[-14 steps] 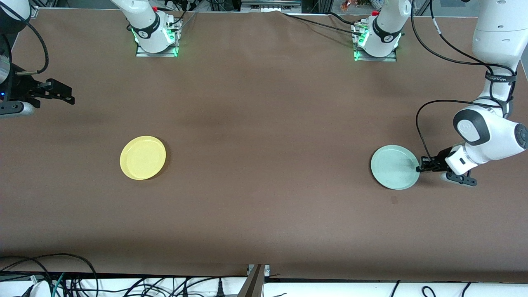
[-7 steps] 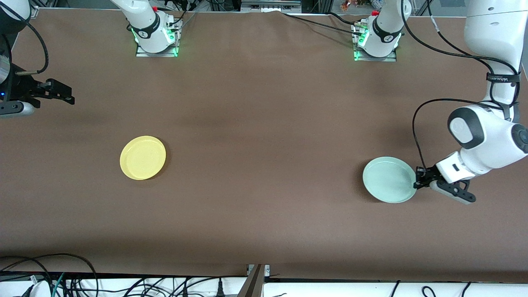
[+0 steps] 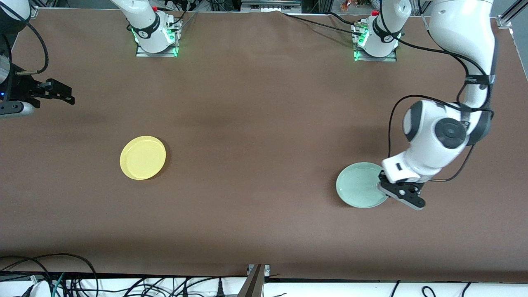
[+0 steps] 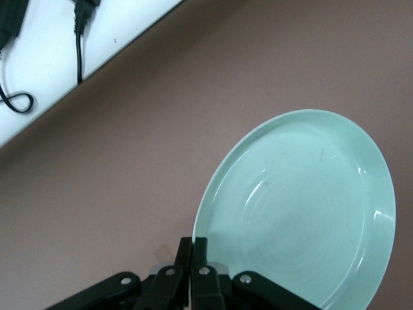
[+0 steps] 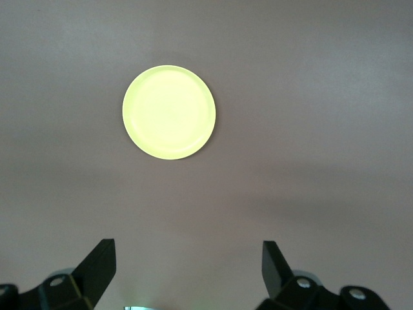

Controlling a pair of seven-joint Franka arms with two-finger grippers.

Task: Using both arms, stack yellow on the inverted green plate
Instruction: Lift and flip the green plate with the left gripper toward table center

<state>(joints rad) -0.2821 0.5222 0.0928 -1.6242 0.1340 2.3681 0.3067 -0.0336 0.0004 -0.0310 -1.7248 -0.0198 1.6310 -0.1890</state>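
Two plates are well apart, one sitting on the brown table (image 3: 264,123) and one held above it. Toward the right arm's end, the yellow plate (image 3: 142,157) is lying flat with its rim facing up, and nothing is touching it. Toward the left arm's end, the green plate (image 3: 359,185) is showing its hollow side upward, so it is not turned over, and it is held a little nearer to the front camera than the yellow one.

Reaching down from its base, the left arm is bending over the green plate, and the left gripper (image 3: 385,189) is pinching the plate's rim on the edge facing the left arm's end of the table. In the left wrist view the two fingers (image 4: 192,258) are pressed together on the thin rim of the green plate (image 4: 303,206), with the brown cloth showing underneath. The plate is lifted clear of the table.

At the table's edge, the right arm is waiting, with the right gripper (image 3: 62,94) hanging in the air over the cloth at its own end. Its fingers are standing spread wide and holding nothing, and in the right wrist view the right gripper (image 5: 187,265) is pointing toward the yellow plate (image 5: 169,112).
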